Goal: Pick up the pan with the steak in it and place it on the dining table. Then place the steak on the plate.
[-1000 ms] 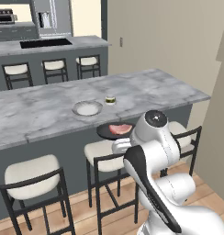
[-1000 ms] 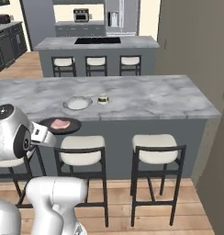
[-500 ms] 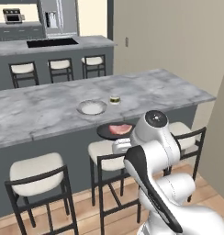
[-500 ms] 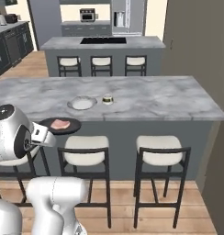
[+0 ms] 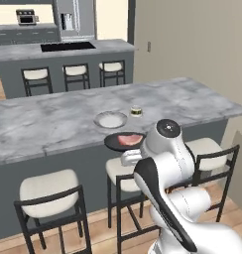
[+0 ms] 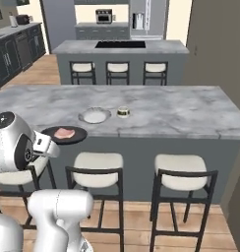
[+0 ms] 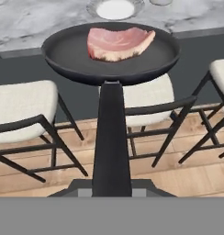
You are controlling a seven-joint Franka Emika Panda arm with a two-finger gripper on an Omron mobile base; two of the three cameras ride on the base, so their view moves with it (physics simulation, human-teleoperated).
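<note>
A row of white-cushioned stools [image 6: 97, 164] with dark frames stands on the wood floor along the near side of the dining worktop [image 5: 53, 124], a long marble-topped slab on a dark grey base.

The black pan [image 5: 124, 141] is held in the air level with the worktop's near edge, just off it and above the stools. In the hand view its long handle [image 7: 110, 137] runs straight down to the claw [image 7: 111, 190], whose tips are pressed together on the handle's end; the tips themselves are mostly hidden at the bottom of that view. The pan sits level, not touching the marble.

The steak [image 7: 118, 42], pinkish-red with a paler edge, lies flat inside the pan, a little toward its far side. In the right base view it shows as a pink patch [image 6: 66, 133] in the middle of the dark disc [image 6: 64, 134].

Just beyond the pan, on the marble, rests the round pale plate [image 5: 111, 119], with nothing on it. It is near the worktop's near edge and close to the pan but apart from it. In the hand view its rim [image 7: 115, 9] shows above the pan's far wall.

To the right of the plate, near it, stands a small round jar-like thing [image 6: 123, 111] with a dark band; what it is cannot be told.

Far behind, a second marble counter [image 6: 119, 47] carries a black cooktop [image 6: 120, 44], with three more stools [image 5: 74, 71] along its near side.
</note>
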